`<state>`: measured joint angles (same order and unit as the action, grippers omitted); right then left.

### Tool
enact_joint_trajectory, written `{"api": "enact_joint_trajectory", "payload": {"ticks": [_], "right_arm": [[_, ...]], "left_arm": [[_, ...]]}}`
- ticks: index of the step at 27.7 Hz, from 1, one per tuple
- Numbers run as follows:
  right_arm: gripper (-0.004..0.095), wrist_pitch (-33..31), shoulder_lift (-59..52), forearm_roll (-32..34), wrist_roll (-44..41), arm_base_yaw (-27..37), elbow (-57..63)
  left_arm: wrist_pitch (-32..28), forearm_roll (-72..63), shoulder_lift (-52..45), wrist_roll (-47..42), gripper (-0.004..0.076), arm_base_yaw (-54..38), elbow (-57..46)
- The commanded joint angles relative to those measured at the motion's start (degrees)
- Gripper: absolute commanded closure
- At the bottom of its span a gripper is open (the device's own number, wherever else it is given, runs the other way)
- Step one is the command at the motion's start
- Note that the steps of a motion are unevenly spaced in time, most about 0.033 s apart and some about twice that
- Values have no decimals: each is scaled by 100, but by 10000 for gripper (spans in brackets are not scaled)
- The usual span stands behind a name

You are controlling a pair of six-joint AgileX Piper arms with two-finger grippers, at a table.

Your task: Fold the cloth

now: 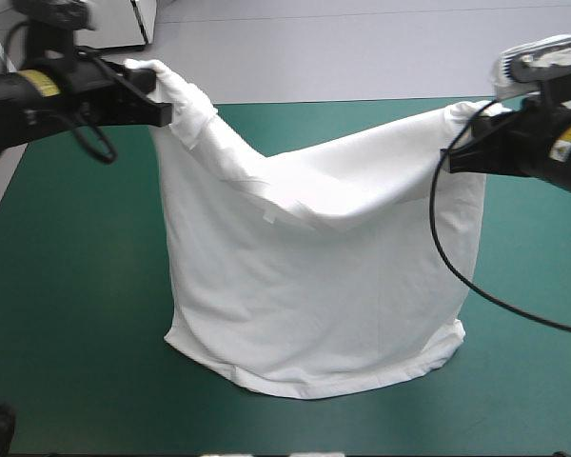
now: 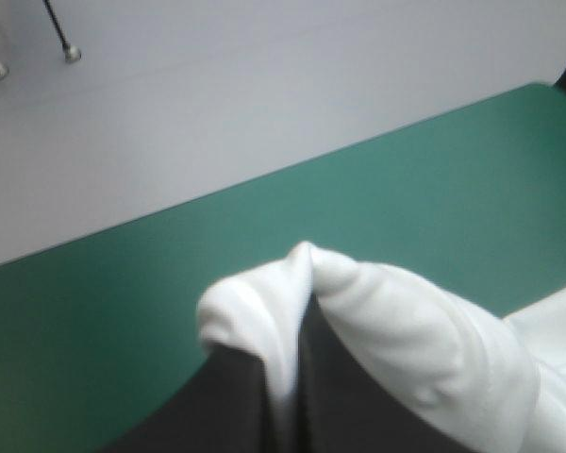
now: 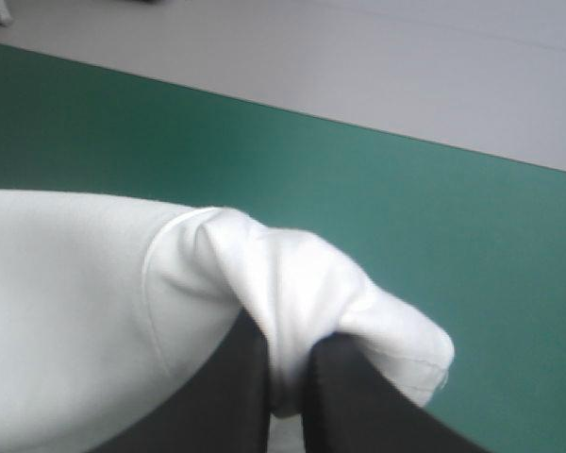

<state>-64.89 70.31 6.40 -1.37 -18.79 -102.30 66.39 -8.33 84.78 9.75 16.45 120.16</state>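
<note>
The white T-shirt (image 1: pixel 314 286) hangs lifted between both arms, its upper edge sagging in the middle and its lower hem resting on the teal-green cover (image 1: pixel 76 314). My left gripper (image 1: pixel 157 100) holds the shirt's upper left corner, shut on the cloth. My right gripper (image 1: pixel 462 152) pinches the upper right corner. In the left wrist view the T-shirt (image 2: pixel 377 321) bunches over the black fingers (image 2: pixel 226 396), with a fold caught between them. In the right wrist view the T-shirt (image 3: pixel 94 302) drapes over the black fingers (image 3: pixel 358 396) and is clamped in their narrow gap.
The table's far edge (image 1: pixel 362 100) runs just behind the raised shirt. Teal-green cover shows to the left, right and in front of the hem.
</note>
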Motion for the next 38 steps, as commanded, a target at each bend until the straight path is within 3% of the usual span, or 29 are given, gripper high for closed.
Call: {"api": "enact_joint_trajectory", "payload": {"ticks": [1, 7, 9, 13, 18, 26, 28, 30, 31, 33, 35, 38], "right_arm": [[925, 1101, 533, 598, -200, 183, 361], [925, 2071, 2026, -34, -261, 913, 85], [925, 2074, 2519, -460, -90, 1099, -251], [925, 1764, 3596, -1233, 243, 1400, -1207], [925, 869, 4961, -1256, 237, 1488, -2788], [897, -25, 6168, -1256, 23, 1500, -4383], [828, -77, 6197, -1256, 79, 1500, -4387], [713, -194, 6197, -1267, 79, 1500, -4400], [592, -383, 6197, -1281, 79, 1500, -4448], [430, -672, 6197, -1268, -31, 1500, -4592], [400, -672, 6097, -1279, -161, 1500, -4649], [422, -672, 5795, -1255, -160, 1500, -4690]], "left_arm": [[-939, 259, 676, 14, 746, 12, -29], [-1136, 833, 2376, 4, 746, 9, 805], [-1121, 1019, 2889, -153, 746, 9, 1272], [-1051, 1149, 3978, -204, 746, -76, 2405], [-581, 947, 5177, -259, 746, -191, 3620], [-564, 946, 5888, -389, 731, -393, 3887], [-593, 833, 5888, -266, 687, -457, 3887], [-553, 540, 5888, -285, 594, -523, 3917], [-248, 211, 5888, -290, 472, -575, 4040], [366, 154, 5888, -313, 331, -601, 4325], [739, 207, 5888, -300, 293, -601, 4605], [739, 196, 5725, -300, 294, -601, 5073]]}}
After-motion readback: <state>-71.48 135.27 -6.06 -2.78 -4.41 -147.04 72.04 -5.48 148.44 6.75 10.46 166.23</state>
